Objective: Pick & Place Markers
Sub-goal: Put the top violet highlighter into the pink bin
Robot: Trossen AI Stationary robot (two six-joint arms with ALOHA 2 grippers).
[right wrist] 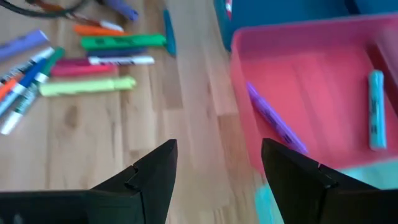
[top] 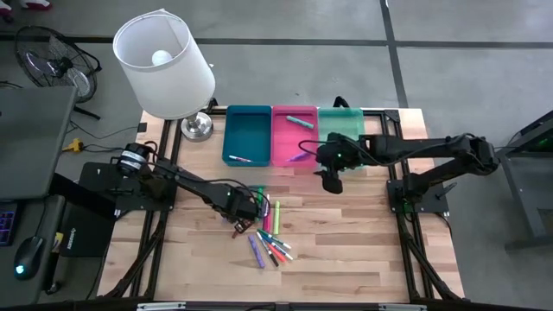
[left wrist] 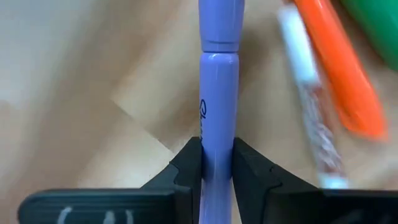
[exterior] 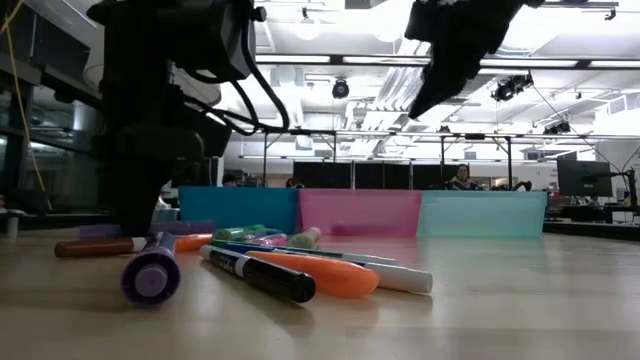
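One purple marker (left wrist: 219, 93) is pinched by the left gripper (left wrist: 217, 163) near the table's (top: 363, 250) middle. Two markers are seen in the pink tray (right wrist: 323, 62). The right gripper (right wrist: 217, 165) is held spread above the table, just in front of the trays.

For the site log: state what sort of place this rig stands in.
Probably an open lab or office workspace. The low view shows a long ceiling with strip lights, rows of desks with monitors, and a seated person behind the trays. From above, a wooden table on concrete floor, beside a fan.
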